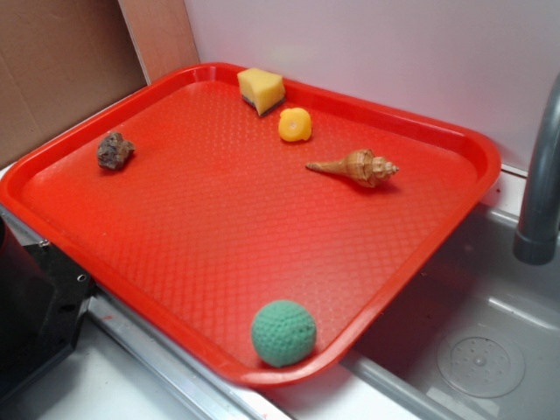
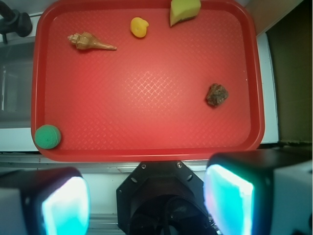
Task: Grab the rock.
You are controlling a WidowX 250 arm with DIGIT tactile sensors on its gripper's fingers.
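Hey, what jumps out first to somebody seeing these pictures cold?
The big red tray fills the scene, beside a grey sink. A green ball sits at its near corner, with a spiral seashell toward the far side. The dark rock lies alone near the left rim; the gripper hangs back, jaws apart.

The wide red plastic tray (image 1: 411,262) has a fine diamond-grid pattern pressed into its floor. The small lumpy rock (image 1: 115,150) is dark brown-grey with paler mottled patches. The spiral seashell (image 1: 357,166) is tan with darker brown bands. The round knitted ball (image 1: 283,332) is green with a regular stitch texture. The wedge-shaped block (image 1: 261,88) is pale yellow, and the small rounded piece (image 1: 295,124) beside it is deeper yellow-orange. The gripper pads (image 2: 66,208) glow cyan.
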